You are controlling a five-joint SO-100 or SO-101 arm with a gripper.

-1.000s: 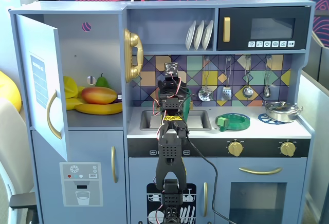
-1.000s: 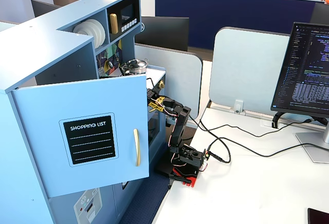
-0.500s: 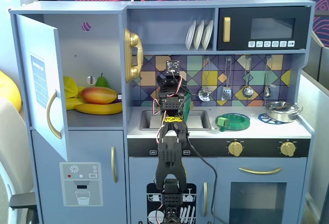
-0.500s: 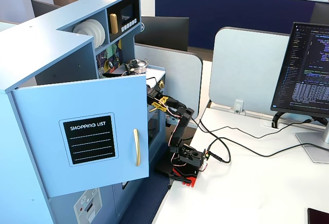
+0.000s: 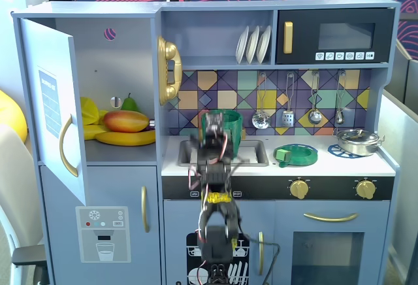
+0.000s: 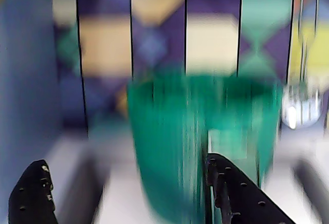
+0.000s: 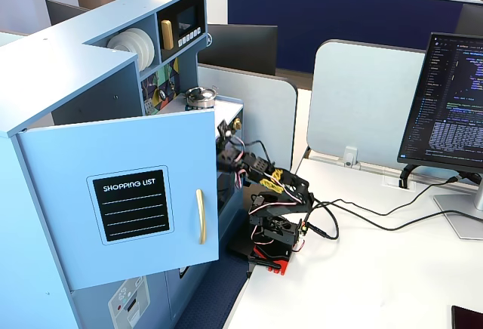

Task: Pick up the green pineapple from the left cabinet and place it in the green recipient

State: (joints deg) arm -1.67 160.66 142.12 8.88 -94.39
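The green recipient point(image 5: 234, 127) stands in the sink, and the wrist view shows it blurred and close point(image 6: 195, 147). My gripper point(image 5: 214, 131) is in front of it, motion-blurred. In the wrist view the gripper point(image 6: 125, 162) is open and empty, with its black fingertips point(image 6: 33, 193) wide apart and the right one against the pot's side. The left cabinet point(image 5: 117, 56) is open, with its door point(image 5: 49, 95) swung out; the door also shows in a fixed view point(image 7: 121, 193). The green pineapple shows in no view.
On the cabinet shelf lie a mango point(image 5: 126, 121), a banana point(image 5: 127, 138) and a green pear point(image 5: 130, 102). A flat green lid point(image 5: 295, 155) and a silver pan point(image 5: 356, 141) sit on the counter. A gold phone point(image 5: 168, 69) hangs beside the cabinet. The arm's base point(image 7: 268, 231) stands on the white desk.
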